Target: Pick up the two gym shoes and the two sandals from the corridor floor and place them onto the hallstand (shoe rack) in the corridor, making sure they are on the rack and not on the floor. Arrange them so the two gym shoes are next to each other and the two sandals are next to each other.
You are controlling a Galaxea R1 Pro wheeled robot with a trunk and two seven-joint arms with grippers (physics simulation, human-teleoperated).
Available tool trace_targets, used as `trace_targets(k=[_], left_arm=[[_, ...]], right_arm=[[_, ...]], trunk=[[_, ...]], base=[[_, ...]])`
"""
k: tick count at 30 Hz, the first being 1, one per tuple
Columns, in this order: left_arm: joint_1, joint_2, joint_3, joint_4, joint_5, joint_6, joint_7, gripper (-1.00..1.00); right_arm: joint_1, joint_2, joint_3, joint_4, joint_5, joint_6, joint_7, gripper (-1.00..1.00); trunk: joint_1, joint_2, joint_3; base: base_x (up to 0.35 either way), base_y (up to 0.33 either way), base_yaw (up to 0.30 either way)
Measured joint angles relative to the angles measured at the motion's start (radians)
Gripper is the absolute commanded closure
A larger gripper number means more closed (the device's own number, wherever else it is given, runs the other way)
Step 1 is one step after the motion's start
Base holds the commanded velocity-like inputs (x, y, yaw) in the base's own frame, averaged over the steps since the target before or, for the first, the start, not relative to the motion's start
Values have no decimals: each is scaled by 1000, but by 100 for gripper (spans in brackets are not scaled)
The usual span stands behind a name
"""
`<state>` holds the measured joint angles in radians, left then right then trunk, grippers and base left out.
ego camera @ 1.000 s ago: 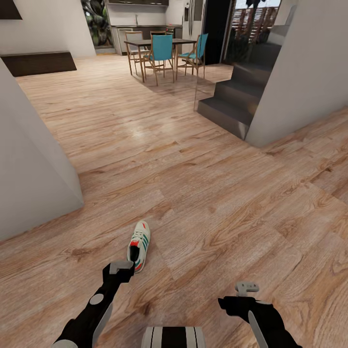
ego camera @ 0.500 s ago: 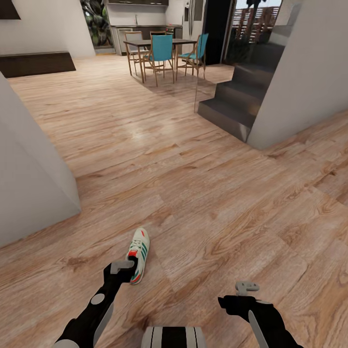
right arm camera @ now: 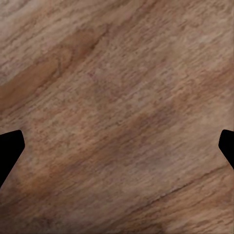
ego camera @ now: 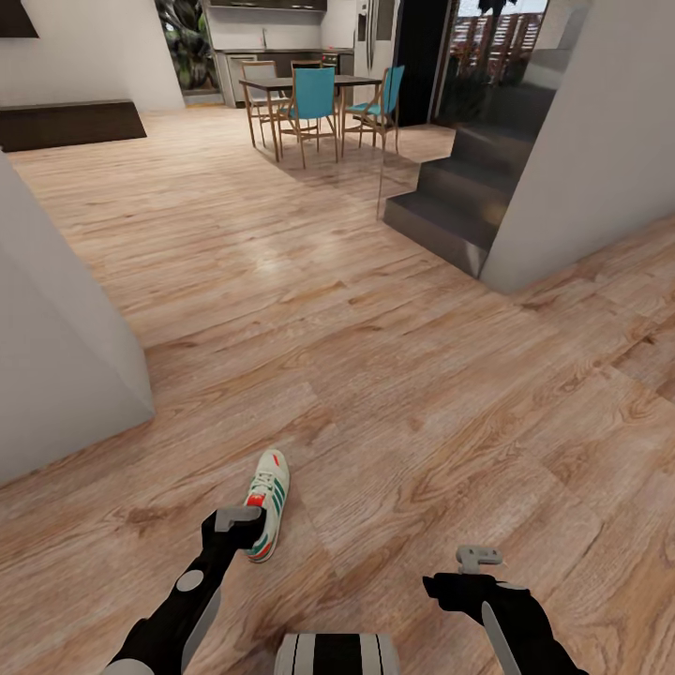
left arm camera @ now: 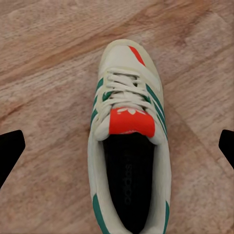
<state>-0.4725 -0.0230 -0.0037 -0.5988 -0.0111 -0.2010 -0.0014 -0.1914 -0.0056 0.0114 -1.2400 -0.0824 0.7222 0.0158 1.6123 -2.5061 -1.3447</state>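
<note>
Beneath the spread left claw [left arm camera: 117, 146] lies one gym shoe [left arm camera: 129, 141] on bare floor [ego camera: 422, 394]; right claw [right arm camera: 117, 146] spread too.

Upright gym shoe [ego camera: 266, 502] on corridor floor [ego camera: 422, 394]

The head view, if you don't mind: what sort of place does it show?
Probably an open-plan home: wood-plank floor, a dining table with teal chairs, dark stairs, and a gym shoe left on the floor.

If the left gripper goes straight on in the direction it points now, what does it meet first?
Most likely the gym shoe: it lies centred between the left gripper's open fingers, on the corridor floor. How far off it is, I cannot tell.
</note>
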Motion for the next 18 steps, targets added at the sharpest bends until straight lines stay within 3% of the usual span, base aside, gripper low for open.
trace_targets(k=[5,18], left_arm=[[0,0,0,0,1,0,0,-100],[0,-1,0,0,1,0,0,-100]], right_arm=[[0,0,0,0,0,0,0,-100],[0,0,0,0,0,0,0,-100]], trunk=[[0,0,0],[6,-3,-67]], base=[[2,0,0],[0,0,0]])
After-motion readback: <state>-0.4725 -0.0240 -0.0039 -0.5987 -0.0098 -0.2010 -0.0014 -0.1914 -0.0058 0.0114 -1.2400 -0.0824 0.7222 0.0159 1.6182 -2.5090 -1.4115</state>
